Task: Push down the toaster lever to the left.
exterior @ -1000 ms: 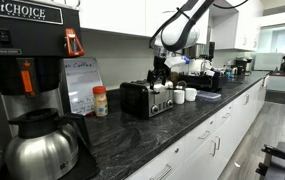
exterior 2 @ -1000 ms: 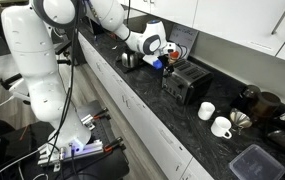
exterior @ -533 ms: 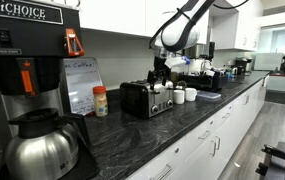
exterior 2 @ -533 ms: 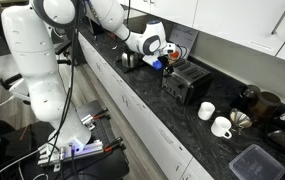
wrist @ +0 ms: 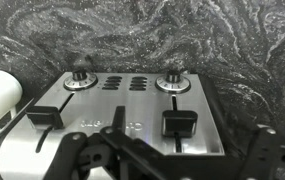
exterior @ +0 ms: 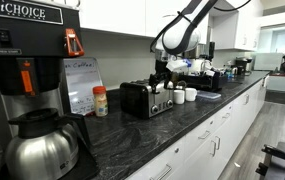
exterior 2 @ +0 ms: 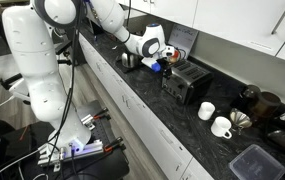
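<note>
The toaster (exterior: 145, 98) is a black box with a chrome end face and stands on the dark counter; it also shows in an exterior view (exterior 2: 187, 81). In the wrist view its chrome face (wrist: 132, 110) fills the middle, with a left lever (wrist: 44, 115), a right lever (wrist: 179, 124) and two knobs above them. My gripper (wrist: 172, 160) is open, with its fingers spread along the bottom edge just in front of the face and nearer the right lever. In both exterior views the gripper (exterior: 162, 73) (exterior 2: 165, 65) hangs at the toaster's lever end.
A big black coffee machine (exterior: 22, 55) with a steel carafe (exterior: 40, 145) stands near one camera. White mugs (exterior 2: 207, 110) (exterior 2: 222, 127) and a plastic container (exterior 2: 250, 162) sit past the toaster. A small bottle (exterior: 101, 101) stands beside it. The counter edge (exterior 2: 132, 95) runs alongside.
</note>
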Robot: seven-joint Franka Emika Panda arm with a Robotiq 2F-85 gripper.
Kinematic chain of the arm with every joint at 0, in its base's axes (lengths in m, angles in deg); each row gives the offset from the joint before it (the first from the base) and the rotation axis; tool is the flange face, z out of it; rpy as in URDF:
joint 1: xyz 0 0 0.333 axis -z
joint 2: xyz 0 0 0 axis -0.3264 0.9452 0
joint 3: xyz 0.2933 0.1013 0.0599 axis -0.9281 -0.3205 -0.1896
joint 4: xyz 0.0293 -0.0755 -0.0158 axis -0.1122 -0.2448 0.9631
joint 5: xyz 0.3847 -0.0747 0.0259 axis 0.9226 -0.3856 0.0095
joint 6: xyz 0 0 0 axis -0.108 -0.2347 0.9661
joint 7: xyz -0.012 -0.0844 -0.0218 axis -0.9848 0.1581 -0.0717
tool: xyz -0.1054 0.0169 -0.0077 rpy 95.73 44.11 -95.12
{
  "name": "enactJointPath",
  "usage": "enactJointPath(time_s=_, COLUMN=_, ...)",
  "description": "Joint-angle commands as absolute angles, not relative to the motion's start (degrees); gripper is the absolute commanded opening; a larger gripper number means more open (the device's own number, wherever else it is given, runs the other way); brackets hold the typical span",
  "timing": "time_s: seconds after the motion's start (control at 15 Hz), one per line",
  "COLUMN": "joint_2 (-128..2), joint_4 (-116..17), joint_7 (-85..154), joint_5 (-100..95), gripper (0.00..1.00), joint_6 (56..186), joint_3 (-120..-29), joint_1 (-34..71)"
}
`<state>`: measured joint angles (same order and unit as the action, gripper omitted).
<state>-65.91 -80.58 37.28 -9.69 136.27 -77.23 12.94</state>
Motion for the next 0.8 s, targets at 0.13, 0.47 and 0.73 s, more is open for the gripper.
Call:
enactJointPath(time_s=0.13, joint_2=-63.80, joint_4=-80.08, joint_7=36.72, joint_5=-8.91, gripper=1.00, joint_6=136.97, joint_3=-78.26, joint_1=13.47)
enactJointPath(time_s=0.47, joint_2=-62.43, joint_4=-79.36, joint_7=36.02, joint_5=-8.91, gripper=1.00, joint_6=137.32, joint_3=-78.72, joint_1=13.49)
enactJointPath(time_s=0.73, joint_2=-61.55, joint_4=-78.41, joint_7=35.42, joint_5=-9.00, gripper=1.00, joint_6=137.49, joint_3=-78.77, joint_1=13.60)
